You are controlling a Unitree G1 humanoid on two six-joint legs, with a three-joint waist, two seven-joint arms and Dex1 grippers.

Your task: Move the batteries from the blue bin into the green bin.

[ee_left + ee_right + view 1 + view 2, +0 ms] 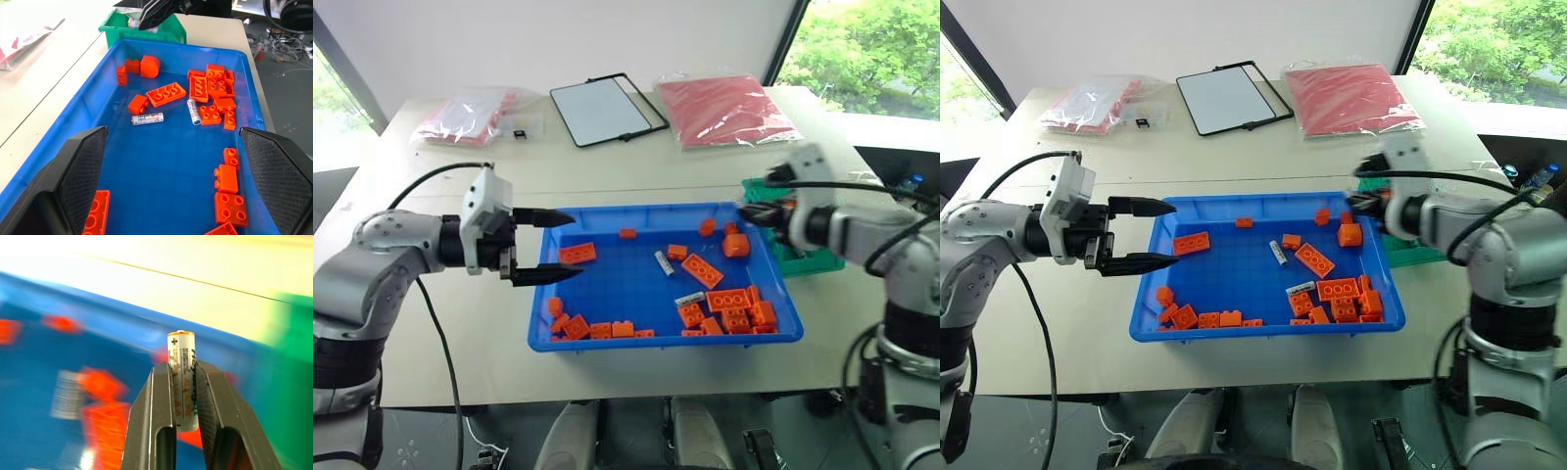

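Observation:
The blue bin (666, 341) sits mid-table, holding orange bricks and two silver batteries (663, 261) (689, 298), which lie apart near its middle; the left wrist view shows them too (147, 118) (194, 111). My right gripper (749, 215) hovers over the bin's far right corner, just beside the green bin (808, 259). It is shut on a third battery (181, 367), which stands upright between the fingers. My left gripper (563, 247) is open and empty at the bin's left rim, pointing across it.
Orange toy bricks (734, 311) lie scattered in the blue bin, mostly at its right and front. At the table's back are a black-framed white board (607, 108), a red bag (724, 108) and a clear bag of red pieces (465, 116).

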